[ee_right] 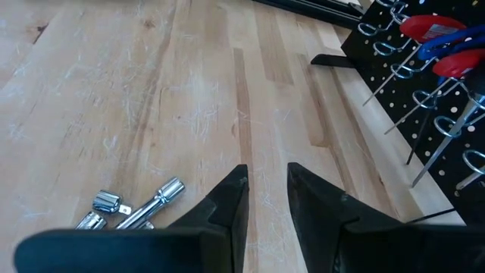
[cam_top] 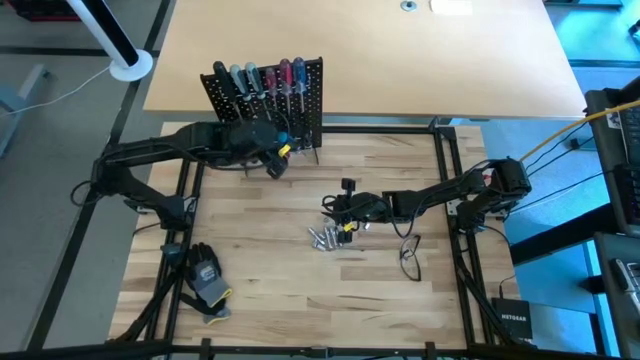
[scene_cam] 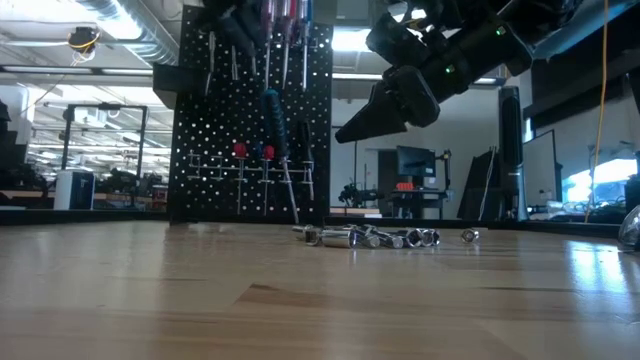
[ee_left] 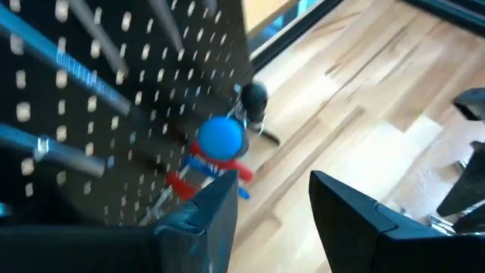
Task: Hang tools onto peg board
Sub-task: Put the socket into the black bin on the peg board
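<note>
The peg board (cam_top: 265,98) stands at the table's (cam_top: 270,300) eleven o'clock with six screwdrivers (cam_top: 258,78) along its top row. My left gripper (cam_top: 277,160) hangs parted and empty just in front of it. My right gripper (cam_top: 335,208) hovers mid-table, fingers slightly apart, gripping nothing, above a cluster of silver bits (cam_top: 325,238).

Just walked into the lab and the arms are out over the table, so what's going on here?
A two-armed robot is hanging tools on the peg board. Several screwdrivers already hang there. The left gripper is right at the board with its fingers apart and nothing between them, beside a blue-handled screwdriver on the board. The right gripper hovers empty over the table, near a pile of silver metal bits. A glove lies at the table's near left.
</note>
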Available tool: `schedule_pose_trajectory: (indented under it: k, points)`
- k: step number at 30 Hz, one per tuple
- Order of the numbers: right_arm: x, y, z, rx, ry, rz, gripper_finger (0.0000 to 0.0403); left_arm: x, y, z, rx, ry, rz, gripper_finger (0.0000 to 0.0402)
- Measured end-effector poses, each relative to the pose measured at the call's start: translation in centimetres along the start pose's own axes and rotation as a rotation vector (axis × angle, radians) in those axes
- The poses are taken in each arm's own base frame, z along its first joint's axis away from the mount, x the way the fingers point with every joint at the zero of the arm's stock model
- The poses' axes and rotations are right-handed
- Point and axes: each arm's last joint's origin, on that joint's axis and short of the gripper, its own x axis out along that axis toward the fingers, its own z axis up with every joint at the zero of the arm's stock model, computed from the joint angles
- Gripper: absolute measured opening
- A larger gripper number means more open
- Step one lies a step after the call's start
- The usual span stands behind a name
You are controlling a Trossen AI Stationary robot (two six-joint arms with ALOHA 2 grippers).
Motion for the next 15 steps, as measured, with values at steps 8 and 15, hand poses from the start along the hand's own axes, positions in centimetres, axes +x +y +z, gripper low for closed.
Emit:
schedule_pose_trajectory:
  k: [8, 15]
  points:
    - [0.0, 0.0, 0.0, 0.0, 0.003, 0.001, 0.0095, -2.1, -2.0, 0.3, 0.188, -0.141, -0.115, 0.0153]
    - [0.0, 0.0, 0.1, 0.005, -0.009, 0.001, 0.0095, -5.1, -4.4, -0.2, 0.308, -0.276, -0.255, 0.0153]
